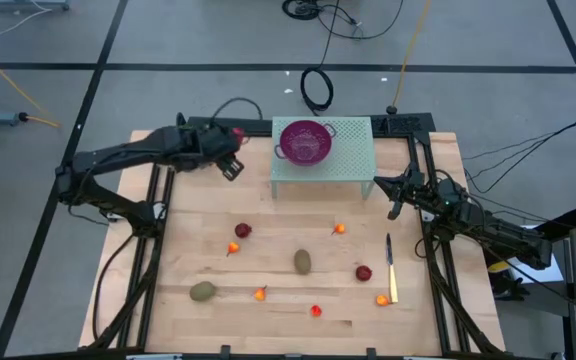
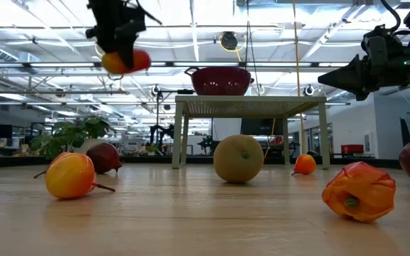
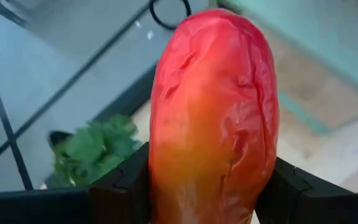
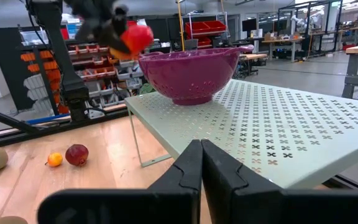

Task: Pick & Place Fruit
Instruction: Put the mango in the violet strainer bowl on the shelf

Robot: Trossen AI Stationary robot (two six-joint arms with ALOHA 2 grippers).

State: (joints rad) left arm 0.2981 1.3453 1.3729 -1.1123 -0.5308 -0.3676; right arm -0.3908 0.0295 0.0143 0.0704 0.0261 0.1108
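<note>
Clamped between the left gripper's [image 3: 204,186] dark fingers [image 3: 120,193], the orange-red oval fruit [image 3: 213,118] fills the left wrist view (a leafy sprig [image 3: 92,152] shows behind it). From above, that gripper [image 1: 230,150] hangs just beside the purple colander [image 1: 306,140] on the pale stand [image 1: 353,160]; other fruit lies well apart on the table [image 1: 198,220]. The right gripper [image 4: 201,163], fingers together, waits by the stand's other side.

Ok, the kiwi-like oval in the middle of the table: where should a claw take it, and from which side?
Take the kiwi-like oval across its narrow middle, coming straight down from above. It lies on its side on the bare table, long axis running toward the raised shelf, nothing touching it. The right claw is free; the left claw holds the orange-red oval.
</note>
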